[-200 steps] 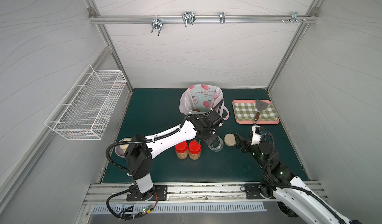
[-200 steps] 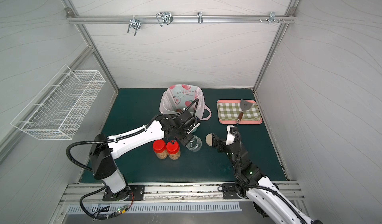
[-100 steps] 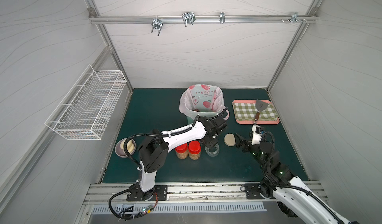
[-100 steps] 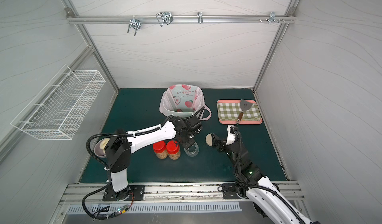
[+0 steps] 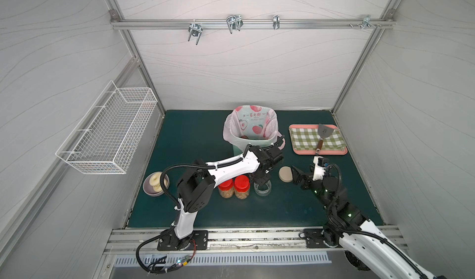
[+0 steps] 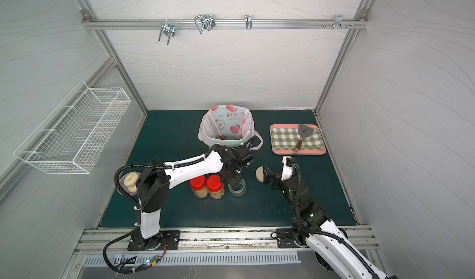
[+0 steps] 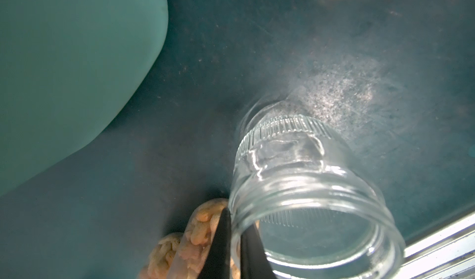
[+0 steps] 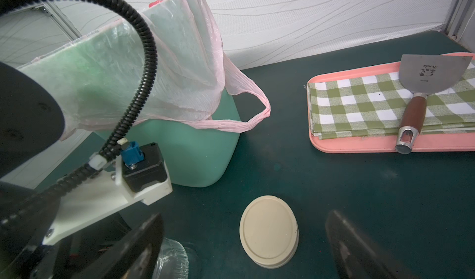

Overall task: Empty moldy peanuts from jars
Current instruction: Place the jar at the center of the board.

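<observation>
Status: left gripper (image 7: pixel 235 228) pinched tight on rim of empty lidless jar (image 5: pixel 262 189), upright, just beside two red-lidded jars (image 5: pixel 241 183). Moldy peanuts (image 5: pixel 241 195) inside both of those, lids on. Right gripper (image 8: pixel 244 217) spread wide, holding nothing, hovering just beside beige lid (image 8: pixel 268 230) flat on mat (image 5: pixel 195 141). Green bin (image 5: pixel 237 146) behind. Cannot tell whether empty jar touches mat.

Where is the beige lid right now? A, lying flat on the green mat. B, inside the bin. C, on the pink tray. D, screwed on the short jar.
A: the beige lid lies flat on the mat, off the open jar that stands beside it.
</observation>
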Motion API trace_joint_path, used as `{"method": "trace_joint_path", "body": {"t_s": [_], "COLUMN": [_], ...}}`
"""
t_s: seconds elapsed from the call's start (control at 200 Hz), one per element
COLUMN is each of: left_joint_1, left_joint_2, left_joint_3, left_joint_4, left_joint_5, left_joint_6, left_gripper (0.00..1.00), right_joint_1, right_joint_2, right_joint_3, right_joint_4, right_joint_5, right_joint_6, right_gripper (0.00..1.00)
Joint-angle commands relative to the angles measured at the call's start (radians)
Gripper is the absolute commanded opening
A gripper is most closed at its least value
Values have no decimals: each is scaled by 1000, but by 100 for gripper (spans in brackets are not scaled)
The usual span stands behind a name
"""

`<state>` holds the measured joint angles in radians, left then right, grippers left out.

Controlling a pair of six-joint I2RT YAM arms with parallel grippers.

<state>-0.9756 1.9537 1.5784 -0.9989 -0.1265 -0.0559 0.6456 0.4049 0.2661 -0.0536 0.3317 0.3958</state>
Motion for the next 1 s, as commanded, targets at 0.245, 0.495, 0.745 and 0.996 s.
{"method": "trace_joint_path", "body": {"t_s": [0.245,0.495,0.745,0.996], "left_joint_1": [-32,-46,-48,-60], "left_joint_2": [35,34,2,-98], "left_joint_3": [66,78,63,27], "left_joint_4": [-65,-71,-29,61], "left_joint_5": [-42,-67,-60,-75], "left_joint_6": [-5,-4,8,-7], "left_gripper": [0,16,30,60], "right_joint_1": [-6,-7,-8,-9], "right_joint_2": [-4,-6,-6,37], "right_joint_3": [-1,-2,-2,12], "right_joint_4": [3,2,2,-6], "right_joint_5": [-2,-2,-3,25], "right_joint_6": [9,10,10,30], "right_gripper": [99,99,99,99]}}
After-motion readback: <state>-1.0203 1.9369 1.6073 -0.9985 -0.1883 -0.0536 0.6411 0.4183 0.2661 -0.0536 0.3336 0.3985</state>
